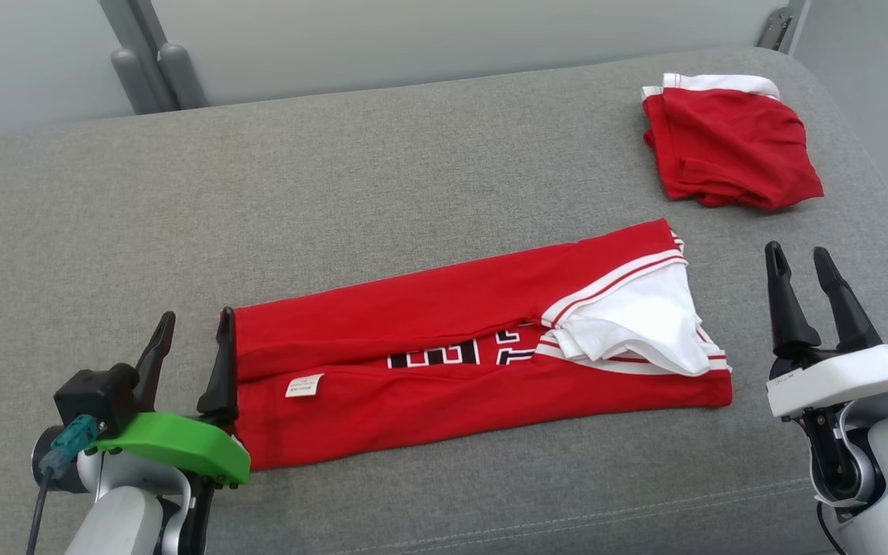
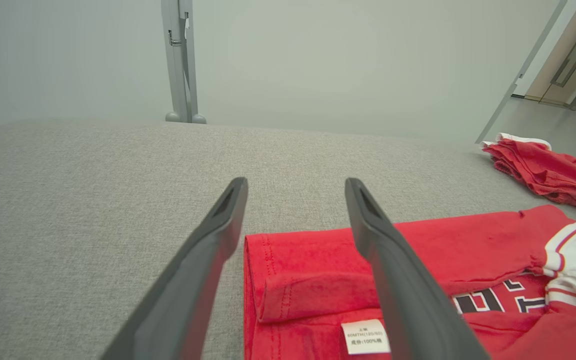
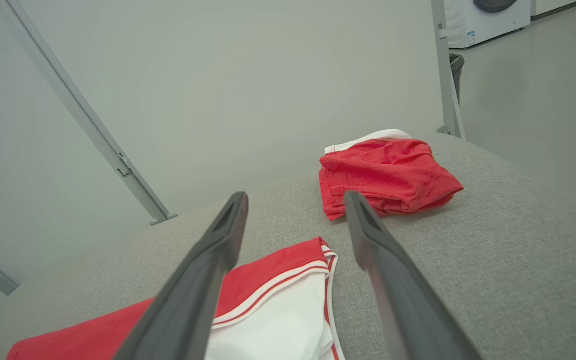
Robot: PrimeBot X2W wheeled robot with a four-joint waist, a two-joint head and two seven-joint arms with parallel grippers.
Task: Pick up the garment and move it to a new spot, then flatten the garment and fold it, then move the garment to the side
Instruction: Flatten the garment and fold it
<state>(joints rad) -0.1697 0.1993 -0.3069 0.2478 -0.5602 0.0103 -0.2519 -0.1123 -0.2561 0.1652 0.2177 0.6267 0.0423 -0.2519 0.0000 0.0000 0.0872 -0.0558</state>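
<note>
A red garment [image 1: 444,347] with white sleeves and black-and-white lettering lies folded into a long strip across the grey cushion [image 1: 336,193]. It also shows as red cloth with a white label [image 2: 318,280] and as a white-trimmed sleeve end [image 3: 278,305]. My left gripper [image 1: 196,327] [image 2: 295,187] stands open at the strip's left edge, its right finger against the cloth. My right gripper [image 1: 798,262] [image 3: 295,200] is open too, just right of the strip's sleeve end, holding nothing.
A second red garment [image 1: 729,142] with a white band lies bunched at the cushion's far right [image 2: 548,170] [image 3: 385,175]. Behind the cushion stand a pale wall and grey metal posts [image 1: 147,58]. The cushion's right edge curves down near my right arm.
</note>
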